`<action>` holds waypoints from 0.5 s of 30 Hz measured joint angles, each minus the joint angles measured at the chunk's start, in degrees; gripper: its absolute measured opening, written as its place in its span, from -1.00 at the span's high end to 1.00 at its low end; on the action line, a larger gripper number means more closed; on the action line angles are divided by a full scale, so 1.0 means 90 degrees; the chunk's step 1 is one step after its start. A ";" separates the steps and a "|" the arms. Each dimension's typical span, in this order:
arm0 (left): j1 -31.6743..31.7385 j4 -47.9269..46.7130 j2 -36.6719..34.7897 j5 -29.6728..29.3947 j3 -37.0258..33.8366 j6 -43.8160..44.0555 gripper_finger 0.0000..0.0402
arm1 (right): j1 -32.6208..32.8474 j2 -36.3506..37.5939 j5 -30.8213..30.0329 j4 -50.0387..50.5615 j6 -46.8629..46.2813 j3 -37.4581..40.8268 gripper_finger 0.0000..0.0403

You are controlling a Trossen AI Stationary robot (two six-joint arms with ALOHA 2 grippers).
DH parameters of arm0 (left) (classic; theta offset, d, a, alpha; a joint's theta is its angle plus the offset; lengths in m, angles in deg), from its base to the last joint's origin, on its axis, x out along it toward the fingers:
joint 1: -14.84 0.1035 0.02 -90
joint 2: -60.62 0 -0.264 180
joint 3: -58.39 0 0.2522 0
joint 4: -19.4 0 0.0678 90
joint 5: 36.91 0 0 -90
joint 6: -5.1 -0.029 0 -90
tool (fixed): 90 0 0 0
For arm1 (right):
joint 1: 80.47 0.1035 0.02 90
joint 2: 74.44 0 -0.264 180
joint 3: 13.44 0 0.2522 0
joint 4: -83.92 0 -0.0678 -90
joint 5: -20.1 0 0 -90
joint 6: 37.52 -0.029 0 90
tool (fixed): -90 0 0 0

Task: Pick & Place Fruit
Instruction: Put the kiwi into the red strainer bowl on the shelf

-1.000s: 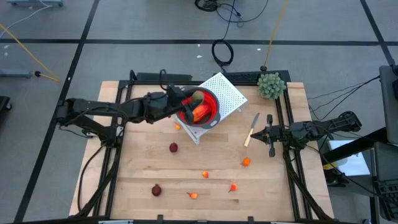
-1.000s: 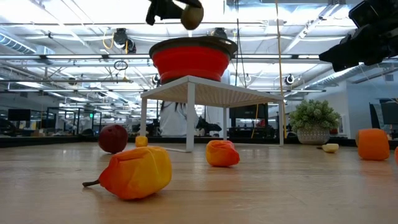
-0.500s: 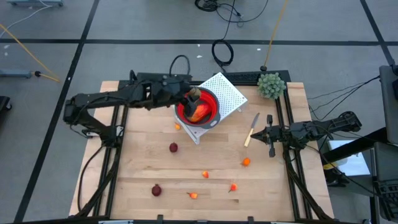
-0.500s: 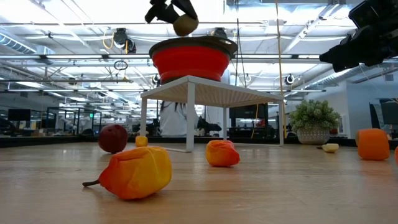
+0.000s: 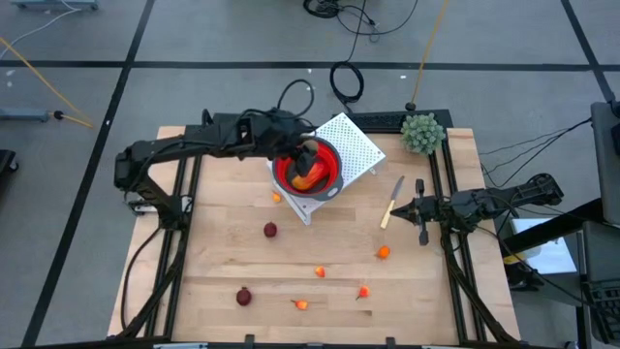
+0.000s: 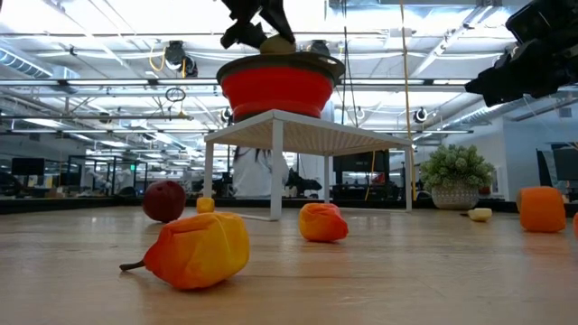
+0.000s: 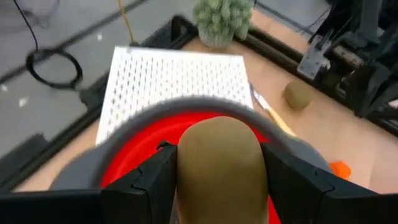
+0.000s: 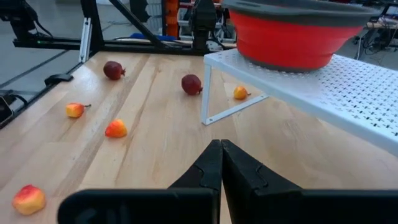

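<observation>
**A:** Where is your left gripper [image 5: 302, 153] right now?

**B:** You have it directly over the red bowl [image 5: 327, 178], which sits on the white perforated stand [image 5: 356, 143]. Its fingers [image 7: 149, 180] are clamped on either side of the brown oval fruit [image 7: 219, 158], and from the low camera that fruit sits just at the bowl's rim. I would guess it is not resting on the bowl's contents, but the rim hides the underside.

**A:** Anything in the bowl already?

**B:** Yes, you can see the red-and-yellow piece [image 5: 310, 177] lying inside it, just beside the gripper.

**A:** And the rest of the fruit?

**B:** All on the wooden table [image 5: 426, 301], on the side of the bowl toward the table's front edge. 1 tiny orange bit [image 5: 277, 198] lies just beside the stand's leg. 1 dark red ball [image 5: 270, 230] is a little farther out, and a 2nd dark red ball [image 5: 243, 296] is well apart from the bowl, near the front edge. 4 more orange pieces are scattered beyond them; the nearest one to the low camera is an orange-yellow pear shape [image 6: 197, 249].

**A:** Your right gripper?

**B:** The right gripper [image 5: 420, 208] waits to the right of the bowl, its fingers pressed together with nothing between them. The pale-handled knife [image 5: 391, 202] lies between it and the stand, and the green plant [image 5: 422, 133] stands at the back corner beyond the stand.
</observation>
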 joint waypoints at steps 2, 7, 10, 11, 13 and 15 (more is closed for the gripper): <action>0.0005 -0.0081 0.0000 0.0037 0.0000 0.0066 -0.05 | 0.0002 0.0000 0.0002 0.0113 -0.0060 0.0000 1.00; 0.0003 -0.0400 -0.0002 0.0143 0.0000 0.0170 -0.05 | -0.0001 -0.0007 -0.0004 0.0316 -0.0075 0.0000 1.00; 0.0036 -0.0406 -0.0002 0.0155 0.0000 0.0167 -0.05 | 0.0002 -0.0010 -0.0005 0.0290 -0.0075 0.0000 1.00; 0.0053 -0.0415 -0.0002 0.0156 0.0000 0.0153 -0.05 | -0.0001 -0.0010 -0.0007 0.0283 -0.0075 0.0000 1.00; 0.0106 -0.0423 -0.0002 0.0154 0.0000 0.0146 -0.05 | 0.0001 -0.0012 -0.0009 0.0278 -0.0054 0.0000 1.00; 0.0168 -0.0463 -0.0002 0.0156 0.0000 0.0143 -0.05 | -0.0001 -0.0011 -0.0010 0.0234 -0.0047 0.0000 1.00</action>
